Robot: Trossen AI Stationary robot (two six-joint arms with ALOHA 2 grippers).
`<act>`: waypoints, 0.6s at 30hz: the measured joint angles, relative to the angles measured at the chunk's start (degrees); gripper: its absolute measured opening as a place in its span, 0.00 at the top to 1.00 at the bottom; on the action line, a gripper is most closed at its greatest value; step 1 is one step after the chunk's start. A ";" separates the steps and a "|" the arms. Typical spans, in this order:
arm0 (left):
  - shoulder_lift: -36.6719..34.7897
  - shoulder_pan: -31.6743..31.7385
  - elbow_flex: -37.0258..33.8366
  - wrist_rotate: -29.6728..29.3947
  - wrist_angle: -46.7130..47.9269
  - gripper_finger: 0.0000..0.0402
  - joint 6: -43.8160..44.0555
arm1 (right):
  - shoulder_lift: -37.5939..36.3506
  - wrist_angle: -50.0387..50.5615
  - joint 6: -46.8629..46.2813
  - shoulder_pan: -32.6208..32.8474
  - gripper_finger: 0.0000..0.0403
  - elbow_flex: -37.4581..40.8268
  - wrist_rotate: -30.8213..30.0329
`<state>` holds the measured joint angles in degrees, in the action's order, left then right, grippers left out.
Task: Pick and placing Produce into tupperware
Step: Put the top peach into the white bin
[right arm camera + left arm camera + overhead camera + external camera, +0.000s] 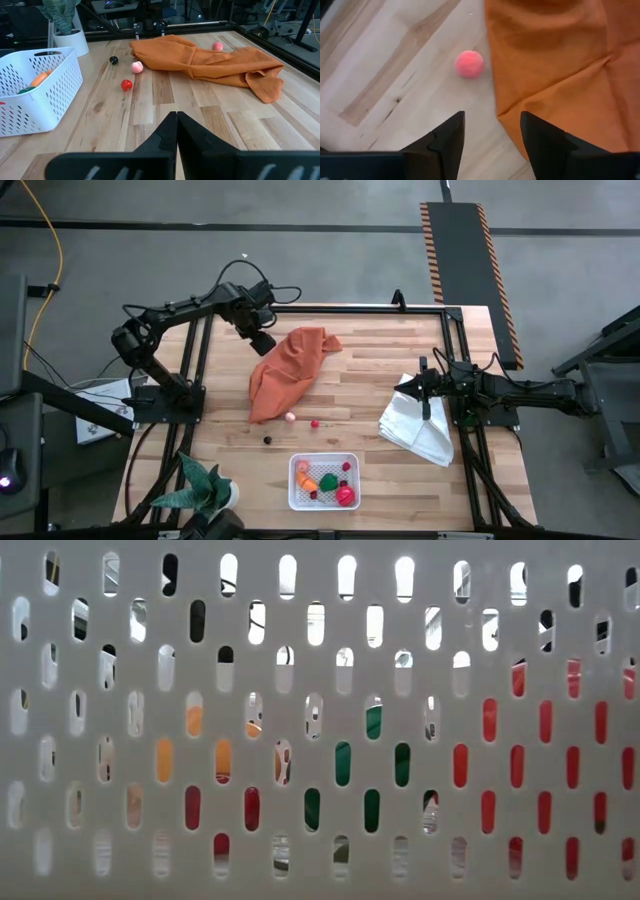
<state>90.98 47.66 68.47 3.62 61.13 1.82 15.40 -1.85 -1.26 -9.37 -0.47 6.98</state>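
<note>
The tupperware point(324, 456) is a white slotted basket near the table's front edge, with red, green and orange produce point(340, 492) inside. It fills the low view, where its wall point(100, 670) shows colours through the slots. Loose produce lies on the wood: a pink piece point(290, 417), a red one point(314, 423) and a dark one point(267, 439). Another pink ball point(468, 64) lies by the orange cloth's point(560, 60) far-left edge. My left gripper point(492, 125) hangs open above it, pointing down. My right gripper point(176, 122) is shut, at the table's right.
The large orange cloth point(290, 370) lies crumpled across the table's middle. A folded white cloth point(420, 430) lies under my right arm. A potted plant point(205, 485) stands at the front left corner. Bare wood lies between the cloths and the basket.
</note>
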 joint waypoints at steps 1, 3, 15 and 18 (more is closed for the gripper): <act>0.00 0.00 0.00 -0.18 -0.19 0.54 0.05 | 0.00 -0.02 0.00 0.00 1.00 0.02 0.00; 0.00 0.00 0.00 -0.54 -0.91 0.52 0.07 | 0.00 0.00 0.00 0.00 1.00 0.01 0.02; 1.05 -0.02 -0.02 -1.73 -3.12 0.51 2.21 | 0.00 -0.02 0.00 0.00 1.00 0.02 0.02; 1.05 -0.02 -0.02 -1.73 -3.39 0.52 2.73 | 0.01 -0.01 0.00 0.01 1.00 0.01 0.02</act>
<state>92.03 47.64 68.45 1.89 57.74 4.55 15.41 -1.86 -1.26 -9.36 -0.46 7.01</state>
